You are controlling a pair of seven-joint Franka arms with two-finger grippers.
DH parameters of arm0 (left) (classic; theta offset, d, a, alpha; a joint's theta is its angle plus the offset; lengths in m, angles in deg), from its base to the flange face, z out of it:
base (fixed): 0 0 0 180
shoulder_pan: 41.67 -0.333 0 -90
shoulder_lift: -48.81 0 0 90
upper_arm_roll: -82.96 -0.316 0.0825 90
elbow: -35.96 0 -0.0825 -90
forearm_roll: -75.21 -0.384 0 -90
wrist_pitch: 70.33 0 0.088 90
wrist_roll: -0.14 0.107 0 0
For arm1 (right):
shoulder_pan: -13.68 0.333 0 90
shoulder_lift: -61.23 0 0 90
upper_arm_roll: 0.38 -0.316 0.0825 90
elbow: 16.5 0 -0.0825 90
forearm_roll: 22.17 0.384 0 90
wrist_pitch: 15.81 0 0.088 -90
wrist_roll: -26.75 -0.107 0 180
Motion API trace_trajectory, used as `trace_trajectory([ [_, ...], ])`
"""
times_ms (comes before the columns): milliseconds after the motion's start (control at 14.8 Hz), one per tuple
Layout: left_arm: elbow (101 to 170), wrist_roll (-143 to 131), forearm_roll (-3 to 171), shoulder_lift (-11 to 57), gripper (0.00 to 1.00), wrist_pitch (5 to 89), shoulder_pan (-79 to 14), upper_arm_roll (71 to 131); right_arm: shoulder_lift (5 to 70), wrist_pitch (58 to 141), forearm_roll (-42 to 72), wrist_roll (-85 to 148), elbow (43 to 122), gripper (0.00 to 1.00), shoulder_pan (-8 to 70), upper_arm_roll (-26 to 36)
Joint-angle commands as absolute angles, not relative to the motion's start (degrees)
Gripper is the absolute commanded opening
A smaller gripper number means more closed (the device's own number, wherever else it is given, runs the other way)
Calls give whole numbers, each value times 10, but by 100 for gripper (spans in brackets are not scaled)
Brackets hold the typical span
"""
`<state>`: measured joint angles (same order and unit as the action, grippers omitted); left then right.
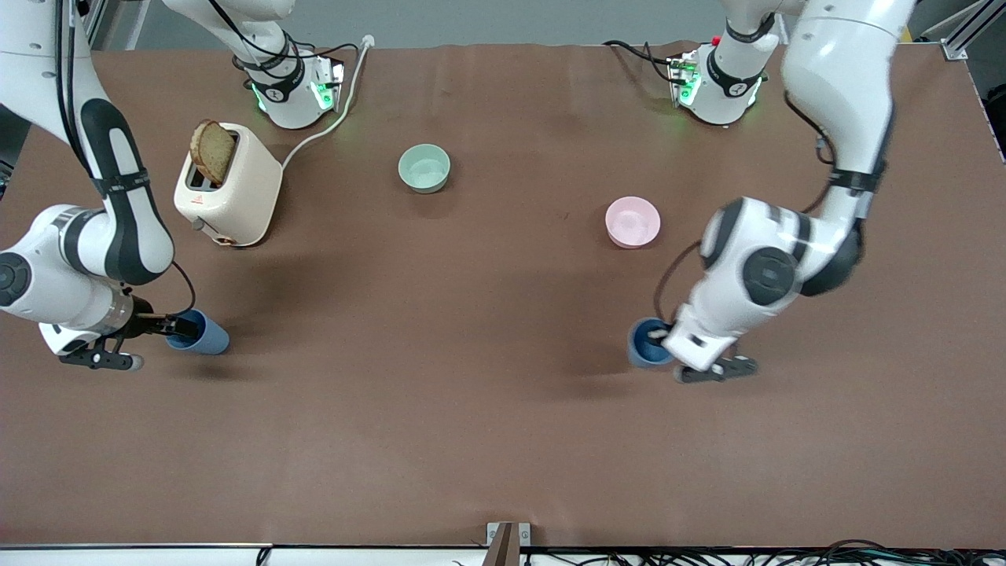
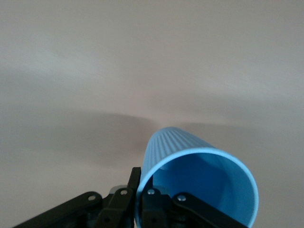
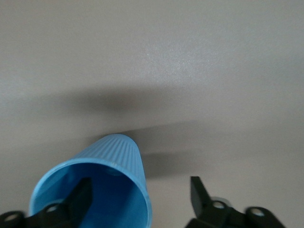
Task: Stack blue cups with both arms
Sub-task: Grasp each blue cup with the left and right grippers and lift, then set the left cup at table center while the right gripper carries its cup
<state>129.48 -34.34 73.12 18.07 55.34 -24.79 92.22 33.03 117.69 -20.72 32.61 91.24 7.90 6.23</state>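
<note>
One blue cup (image 1: 211, 338) stands at the right arm's end of the table. My right gripper (image 1: 174, 330) is at its rim and open. In the right wrist view one finger (image 3: 81, 192) is inside the cup (image 3: 116, 149) and the other finger (image 3: 197, 190) is well outside it, so the right gripper (image 3: 140, 186) straddles the wall without pinching it. The second blue cup (image 1: 643, 351) is toward the left arm's end. My left gripper (image 1: 662, 338) is shut on its rim. In the left wrist view the gripper (image 2: 141, 178) pinches the wall of the cup (image 2: 178, 142), one finger inside and one outside. This cup is off the table.
A cream toaster (image 1: 228, 185) with a slice of bread stands near the right arm's base. A pale green bowl (image 1: 424, 168) and a pink bowl (image 1: 633, 222) sit farther from the front camera than the cups. Brown table surface (image 1: 432, 354) lies between the cups.
</note>
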Motion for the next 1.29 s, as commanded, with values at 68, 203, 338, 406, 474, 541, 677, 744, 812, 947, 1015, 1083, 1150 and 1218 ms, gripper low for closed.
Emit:
trace_trajectory([
  [68,1259,-501,723,149,0,544,-153,920,335,1180,-197,334,916,21,74,58],
  [203,1246,-555,725,125,0,547,-102,919,336,1175,-197,335,915,4,78,59],
  [338,1227,-601,726,103,0,550,-74,919,350,1152,-198,344,908,2,79,59],
  [406,1220,-615,728,94,0,551,-67,919,365,1126,-199,346,899,2,80,59],
  [474,1213,-623,728,86,0,555,-57,919,379,1095,-199,342,885,1,86,59],
  [541,1210,-627,728,80,0,562,-52,919,391,1057,-200,340,867,1,94,60],
  [677,1210,-631,730,72,2,582,-51,920,414,989,-200,320,834,1,106,60],
  [744,1210,-633,731,68,3,588,-50,921,424,965,-200,305,822,1,112,60],
  [812,1210,-634,731,65,6,590,-48,921,431,945,-200,298,813,1,117,59],
  [947,1209,-630,730,63,35,595,-48,921,448,907,-199,261,797,1,143,58],
  [1015,1209,-630,730,64,85,598,-49,920,456,898,-198,228,790,1,161,58],
  [1083,1197,-626,727,70,100,594,-53,919,464,896,-197,200,787,1,182,58],
  [1150,1178,-626,723,80,100,584,-55,916,471,896,-195,171,786,1,205,54],
  [1218,1173,-625,722,97,100,561,-62,911,476,896,-187,132,783,1,231,53],
])
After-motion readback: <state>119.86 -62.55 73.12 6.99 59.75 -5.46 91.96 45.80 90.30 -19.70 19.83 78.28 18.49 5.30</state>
